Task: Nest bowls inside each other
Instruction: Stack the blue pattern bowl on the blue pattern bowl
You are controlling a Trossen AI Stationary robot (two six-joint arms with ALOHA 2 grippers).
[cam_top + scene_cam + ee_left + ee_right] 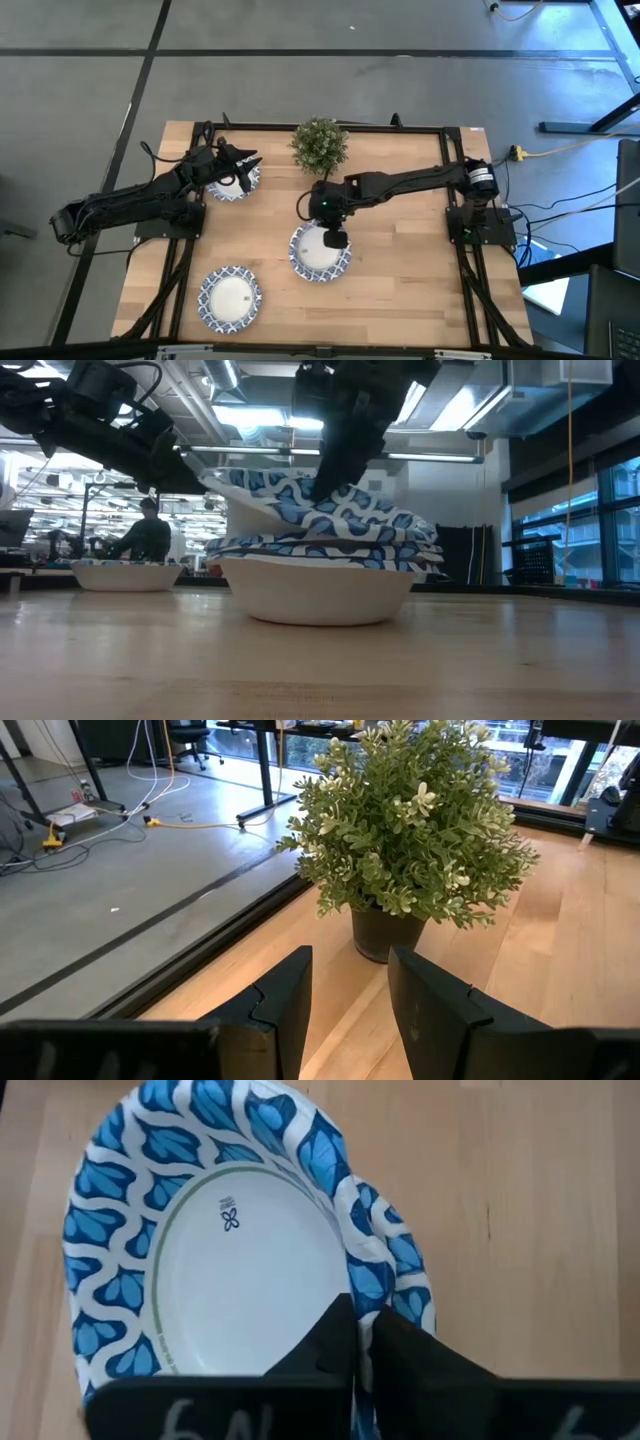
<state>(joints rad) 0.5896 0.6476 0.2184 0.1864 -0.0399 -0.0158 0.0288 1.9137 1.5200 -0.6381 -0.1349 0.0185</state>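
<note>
A stack of blue-rimmed bowls (318, 255) stands mid-table; in the low view its lowest bowl (315, 595) rests on the wood. My right gripper (337, 240) is shut on the top bowl (230, 1270), which sits tilted on the stack (300, 495). A single bowl (232, 183) lies at the far left (125, 573), and another (230, 298) lies near the table's near edge. My left gripper (250, 165) hovers open over the far-left bowl's far right side, touching nothing; its wrist view (350, 990) faces the plant. My right gripper pinches the top bowl's patterned rim (365, 1295) between its two fingers, one finger inside the bowl and one outside. It comes from above, pointing down. The bowl is tilted: one side (235, 482) is raised, the other (415, 525) lies on the stack below.
The green potted plant (320, 145) stands at the far edge between both arms (400, 840). Bare wood lies to the right of the stack and along the near right. A dark frame runs around the tabletop. A person (148, 535) sits far off in the room.
</note>
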